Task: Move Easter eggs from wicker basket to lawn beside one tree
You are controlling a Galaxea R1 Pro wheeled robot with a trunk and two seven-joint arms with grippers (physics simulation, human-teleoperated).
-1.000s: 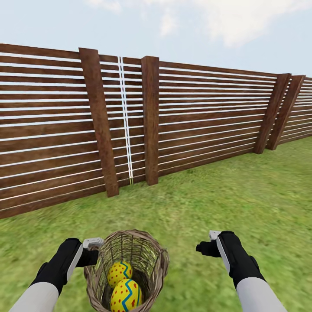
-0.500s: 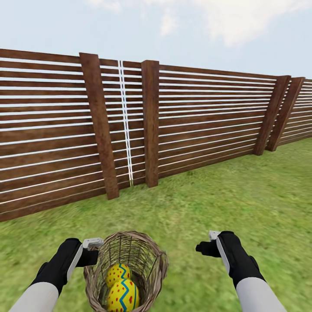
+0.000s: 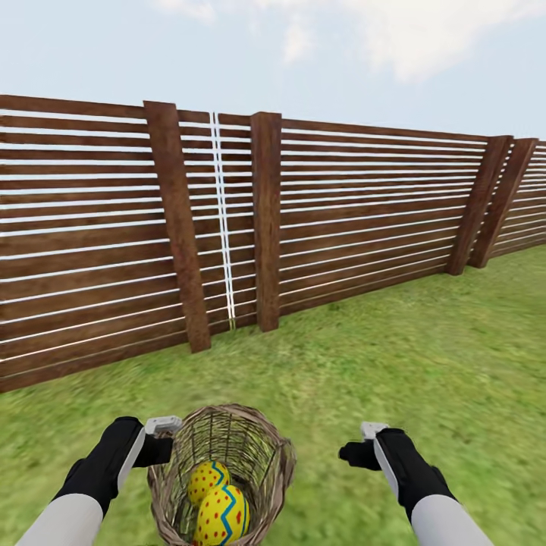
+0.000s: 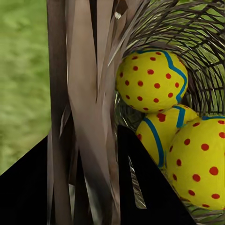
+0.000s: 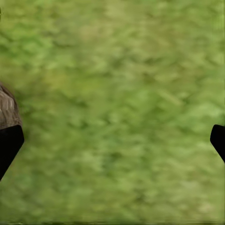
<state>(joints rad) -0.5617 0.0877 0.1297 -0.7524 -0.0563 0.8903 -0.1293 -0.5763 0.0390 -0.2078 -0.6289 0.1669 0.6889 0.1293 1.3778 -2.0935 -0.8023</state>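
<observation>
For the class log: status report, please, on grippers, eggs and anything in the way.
Left gripper shut on wicker basket rim. Right gripper open over lawn. Three Easter eggs inside the basket. Fence ahead.

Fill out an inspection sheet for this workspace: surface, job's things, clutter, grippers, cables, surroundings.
Surface: green lawn, flat, running up to the fence.
Job's things: wicker basket carried off the grass, still loaded; the left wrist view shows three Easter eggs inside, the head view two. No tree seen.
Clutter: nothing seen.
Grippers: left gripper shut on the basket's rim, with weave between its fingers in the left wrist view; right gripper open, empty, held over grass.
Cables: nothing seen.
Surroundings: brown slat fence with upright posts ahead, blue sky with clouds above.
</observation>
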